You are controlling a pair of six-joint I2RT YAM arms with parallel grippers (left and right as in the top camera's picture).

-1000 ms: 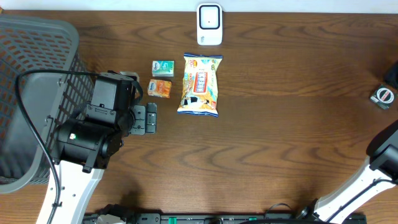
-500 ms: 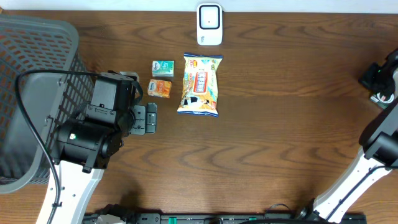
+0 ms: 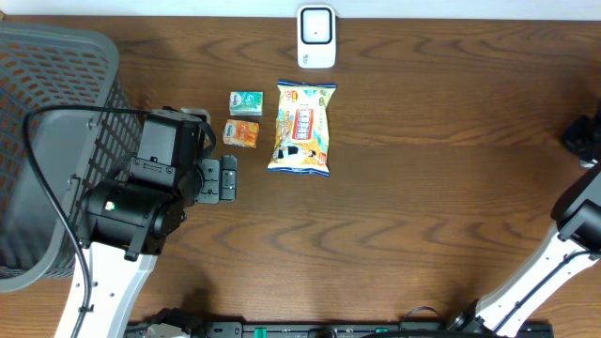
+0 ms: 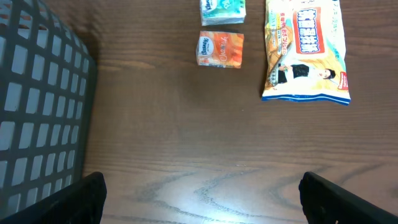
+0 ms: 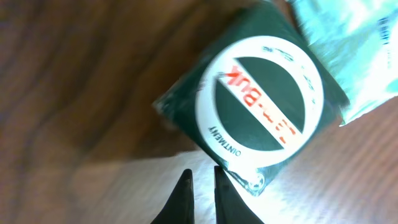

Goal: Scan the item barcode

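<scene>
Right claw (image 5: 201, 180), newly over ointment tin (image 5: 261, 106) at right edge of overhead frame, narrow; left claw (image 4: 199, 190) wide

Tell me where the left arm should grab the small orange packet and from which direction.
I'd come straight down with the left end effector and pinch the orange packet across its width: one finger on the basket side, one in the gap beside the snack bag. It lies flat, and the green packet crowds its far edge.
</scene>
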